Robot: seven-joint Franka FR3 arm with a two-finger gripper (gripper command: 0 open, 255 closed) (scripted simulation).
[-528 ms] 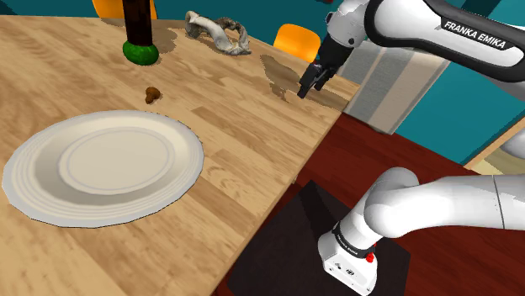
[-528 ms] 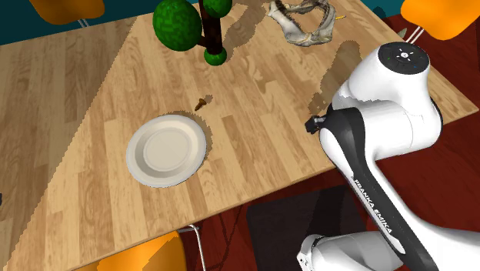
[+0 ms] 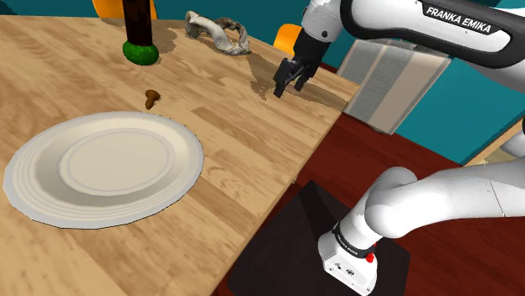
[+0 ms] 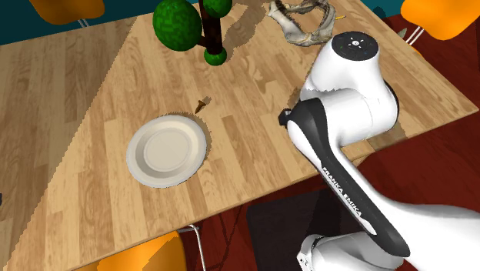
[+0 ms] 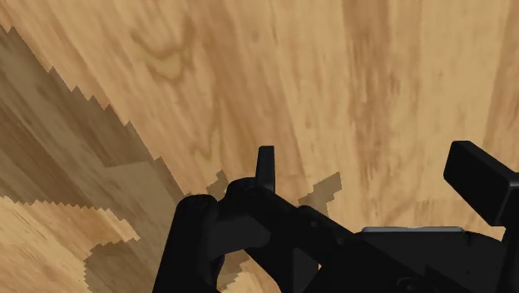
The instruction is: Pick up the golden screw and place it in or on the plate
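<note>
Screw [image 3: 152, 96] lies well apart from the seemingly open, empty gripper [image 3: 286, 89], near the plate [image 3: 34, 168].

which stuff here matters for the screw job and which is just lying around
For the job: small brown screw, white plate, open tool above the table.

Just lying about: model tree, grey twisted object, orange chairs.
</note>
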